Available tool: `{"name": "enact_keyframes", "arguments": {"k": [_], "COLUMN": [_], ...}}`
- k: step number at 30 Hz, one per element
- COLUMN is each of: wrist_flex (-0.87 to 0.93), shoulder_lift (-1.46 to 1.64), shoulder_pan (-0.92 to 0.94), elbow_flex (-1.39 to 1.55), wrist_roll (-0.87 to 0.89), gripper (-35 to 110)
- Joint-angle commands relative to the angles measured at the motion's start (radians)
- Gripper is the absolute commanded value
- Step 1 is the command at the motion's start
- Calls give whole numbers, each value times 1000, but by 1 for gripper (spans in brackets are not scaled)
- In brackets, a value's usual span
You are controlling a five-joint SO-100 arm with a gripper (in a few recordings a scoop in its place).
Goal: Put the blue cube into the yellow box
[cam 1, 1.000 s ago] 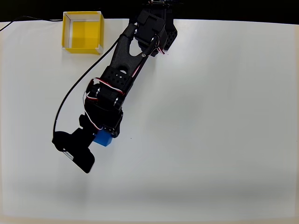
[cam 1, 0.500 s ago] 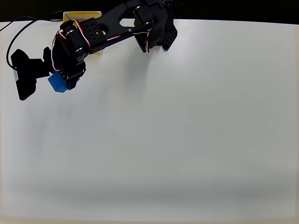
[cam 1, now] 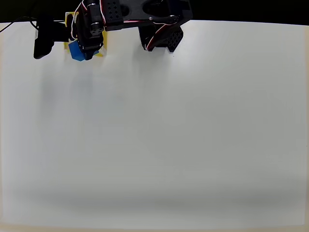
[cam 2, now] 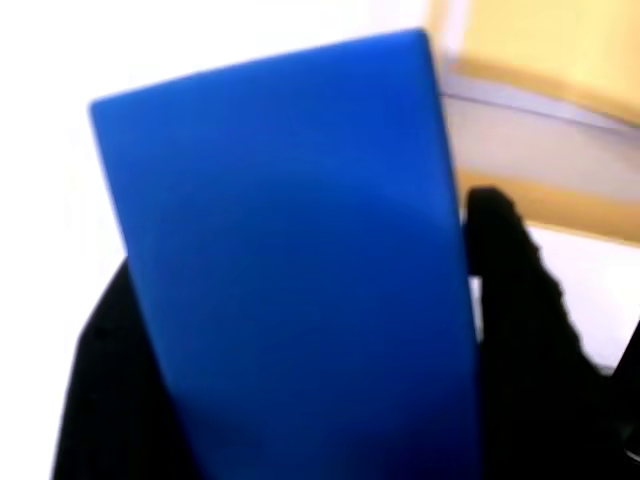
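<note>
While the arm reaches along the far edge of the table [cam 1: 193, 121] in the overhead view, the gripper [cam 1: 77, 48] sits at about eleven o'clock in the picture, pinching the blue cube [cam 1: 76, 50] between its fingers. The cube hangs over the yellow box [cam 1: 100, 52], of which just slivers of yellow peek out from under the arm, so how well the cube is centred over the opening cannot be told. It seems to lie toward the box's six o'clock side, near or over the wall there. If the fingers part now, my judgement is that the cube could strike that wall's rim and tip outward onto the table.

In the wrist view, the blue cube [cam 2: 290, 270] looms close, clamped between the dark fingers [cam 2: 520, 330] at three and nine o'clock. The yellow box [cam 2: 560, 130] shows at one to two o'clock, its pale-edged wall running just beside the cube's upper corner. Most of the box lies off to that side, which suggests the cube is not yet squarely above the floor. A release from this height also risks a bounce off the thin wall, since the cube looks hard and light. Shifting toward two o'clock before letting go seems the safer course.
</note>
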Motion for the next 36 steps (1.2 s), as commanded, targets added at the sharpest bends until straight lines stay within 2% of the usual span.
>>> {"name": "enact_keyframes", "arguments": {"k": [1, 6, 14, 21, 25, 31, 36], "wrist_flex": [-66, -184, -268, -400, -440, -538, -448], "shoulder_lift": [58, -20, -118, -175, -193, -123, -49], "shoulder_pan": [103, 184, 281, 316, 324, 330, 330], "elbow_flex": [35, 100, 129, 198, 238, 382, 394], "wrist_roll": [-11, -21, -32, -35, -43, -74, -120], "gripper": [16, 17, 17, 18, 22, 40, 52]}}
